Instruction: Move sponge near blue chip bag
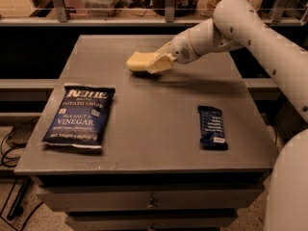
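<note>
One sponge (pixel 138 61) is being carried above the table (pixel 144 143), beyond the blue chip bag (pixel 79 116) and to the camera's right of it, well apart from it; a dark shadow is lying on the surface just under the sponge, so it is probably riding a little clear rather than dragging. The gripper (pixel 161 64) is sitting on the side of the sponge turned away from the bag, and its jaws are pinching that end of the soft block; the free end is pointing toward the bag's side. That is likely why it is being held this way: the block can be set down ahead of the jaws without the arm (pixel 231 25) crossing over the bag. The arm is reaching in from the camera's right, far from the bag. The bag itself is lying flat, label up; a small dark blue snack bar wrapper (pixel 212 126) is lying flat about level with the bag and farther to its right than the sponge, and it is playing no part. Judging by the gap, the carry is under way and the placing is not yet done; the next move is calling for travel toward the bag's far edge and a low release just beside it, not on top of it.
</note>
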Robot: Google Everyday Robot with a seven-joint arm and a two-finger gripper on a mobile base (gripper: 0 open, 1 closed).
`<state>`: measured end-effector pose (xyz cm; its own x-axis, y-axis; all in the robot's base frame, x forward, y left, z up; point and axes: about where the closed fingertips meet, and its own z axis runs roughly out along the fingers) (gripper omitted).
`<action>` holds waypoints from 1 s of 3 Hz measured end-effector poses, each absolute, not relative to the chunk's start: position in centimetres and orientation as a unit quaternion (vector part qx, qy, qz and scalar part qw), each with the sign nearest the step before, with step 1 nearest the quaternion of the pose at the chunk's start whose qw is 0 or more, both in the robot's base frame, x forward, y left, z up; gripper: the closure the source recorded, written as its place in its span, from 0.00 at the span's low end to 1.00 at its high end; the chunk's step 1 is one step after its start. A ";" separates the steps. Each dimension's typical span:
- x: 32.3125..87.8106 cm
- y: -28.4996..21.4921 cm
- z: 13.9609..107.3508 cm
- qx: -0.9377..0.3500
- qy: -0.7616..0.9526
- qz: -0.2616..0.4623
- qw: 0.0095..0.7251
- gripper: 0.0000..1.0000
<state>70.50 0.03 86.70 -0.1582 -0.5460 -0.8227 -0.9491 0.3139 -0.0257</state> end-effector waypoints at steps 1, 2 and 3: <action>64.5 3.0 86.6 -0.576 0.676 0.303 0.344 0.84; 58.6 6.1 86.5 -0.617 0.636 0.352 0.301 0.62; 54.8 7.9 86.3 -0.644 0.607 0.380 0.269 0.38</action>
<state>54.80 7.86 86.29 -0.0252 -0.5770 -0.8163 -0.9862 -0.1191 0.1146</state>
